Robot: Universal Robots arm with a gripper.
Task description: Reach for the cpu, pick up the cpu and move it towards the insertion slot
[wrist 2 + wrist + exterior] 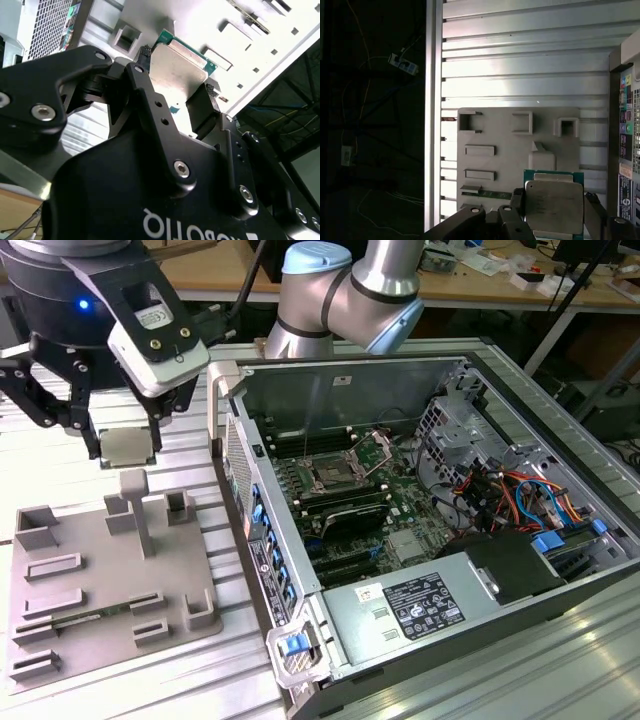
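Slatted metal bench (120, 680), grey tray (110, 580), gripper (125, 445) clasping cpu (554, 206)

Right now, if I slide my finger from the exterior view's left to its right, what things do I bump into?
Grey tray → end effector holding the cpu → computer case wall → insertion slot → coloured cables.

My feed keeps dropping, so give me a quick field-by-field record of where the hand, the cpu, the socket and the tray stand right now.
hand: closed on the cpu, raised above the tray near its far edge
cpu: gripped between the fingers by opposite edges, metal top showing in both wrist views, lifted off the grey tray
insertion slot: on the green board inside the open computer case, bracket raised, nothing in it
grey tray: on the slatted table, at the exterior view's left of the case
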